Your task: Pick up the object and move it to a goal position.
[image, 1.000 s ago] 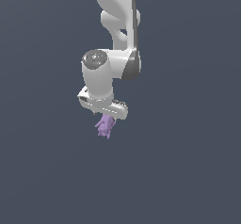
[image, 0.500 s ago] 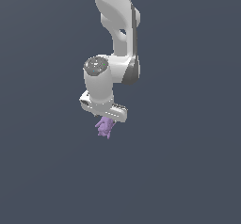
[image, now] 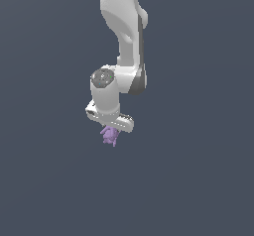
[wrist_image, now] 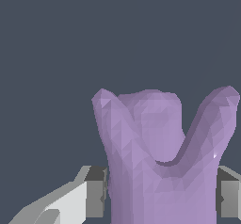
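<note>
Where the exterior view shows an even dark blue-grey backdrop (image: 198, 180) on every side, the white Panda arm (image: 124, 27) comes down from the top edge, bends at a dark-sided joint and ends in a rounded wrist with a grey cap facing the camera. Below the wrist sits the flat white body of the gripper (image: 111, 130), tilted so that it slopes down toward the exterior view's right. Just under that body is the object (image: 109, 135), a small light-purple lumpy figurine with stubby limbs pointing downward, far smaller than the hand above it and touching nothing else in sight. In the wrist view the figurine (wrist_image: 160, 162) fills most of the lower frame, with two rounded lobes and one curved limb rising from its bulk. A grey-padded finger (wrist_image: 96, 192) stands beside one flank and a second pad shows at the opposite edge, so the jaws stand open around the figurine, not yet closed on it.
</note>
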Controlling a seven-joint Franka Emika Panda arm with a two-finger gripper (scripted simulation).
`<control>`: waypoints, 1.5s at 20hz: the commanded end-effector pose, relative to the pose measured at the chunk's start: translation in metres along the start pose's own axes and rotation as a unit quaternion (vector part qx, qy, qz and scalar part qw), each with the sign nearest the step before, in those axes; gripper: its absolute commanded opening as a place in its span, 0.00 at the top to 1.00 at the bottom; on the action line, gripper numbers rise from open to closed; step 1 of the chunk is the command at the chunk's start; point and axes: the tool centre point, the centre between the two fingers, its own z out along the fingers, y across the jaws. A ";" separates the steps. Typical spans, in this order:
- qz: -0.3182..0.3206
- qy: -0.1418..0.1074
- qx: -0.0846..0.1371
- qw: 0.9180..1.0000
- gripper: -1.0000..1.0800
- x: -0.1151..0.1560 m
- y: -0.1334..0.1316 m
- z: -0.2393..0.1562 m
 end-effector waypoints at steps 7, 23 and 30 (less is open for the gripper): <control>0.000 0.000 0.000 1.000 1.00 0.000 0.000 0.001; 0.000 0.000 0.000 1.000 1.00 0.010 0.000 -0.062; 0.000 0.000 0.000 1.000 1.00 0.022 -0.001 -0.133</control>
